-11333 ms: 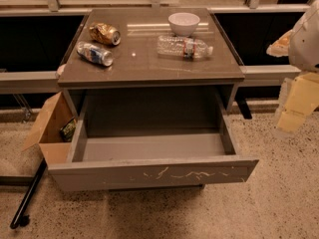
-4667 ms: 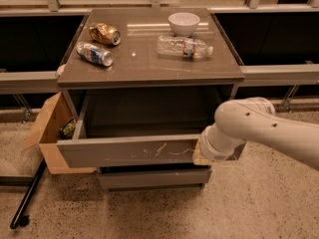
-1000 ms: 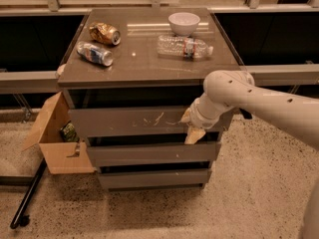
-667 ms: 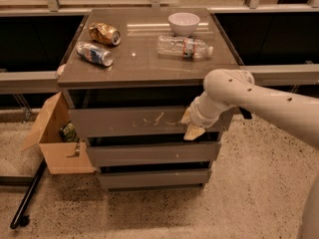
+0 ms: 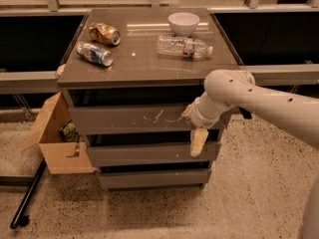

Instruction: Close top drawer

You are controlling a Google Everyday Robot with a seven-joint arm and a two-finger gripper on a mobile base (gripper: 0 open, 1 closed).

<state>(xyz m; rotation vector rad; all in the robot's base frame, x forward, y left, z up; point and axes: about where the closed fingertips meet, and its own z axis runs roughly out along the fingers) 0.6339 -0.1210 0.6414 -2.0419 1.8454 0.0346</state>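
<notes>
A: The worktop [image 5: 149, 66]?
B: Glossy brown, mirroring the light. The top drawer [image 5: 124, 119] has a matt grey front, scratched pale.
A: The gripper [image 5: 198, 143]?
B: Smooth cream plastic, at that drawer's right end. Bottle [image 5: 183, 46] clear plastic; box [image 5: 62, 156] plain cardboard.

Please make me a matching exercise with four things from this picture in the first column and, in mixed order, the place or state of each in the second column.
Column A
1. top drawer
2. bowl
3. cardboard box
4. pincer

Column B
a. on the cabinet top, at the back
b. on the floor, at the left
c. pushed in, scratched front showing
d. in front, at the top drawer's right end

Pairs: 1-c, 2-a, 3-b, 4-d
</notes>
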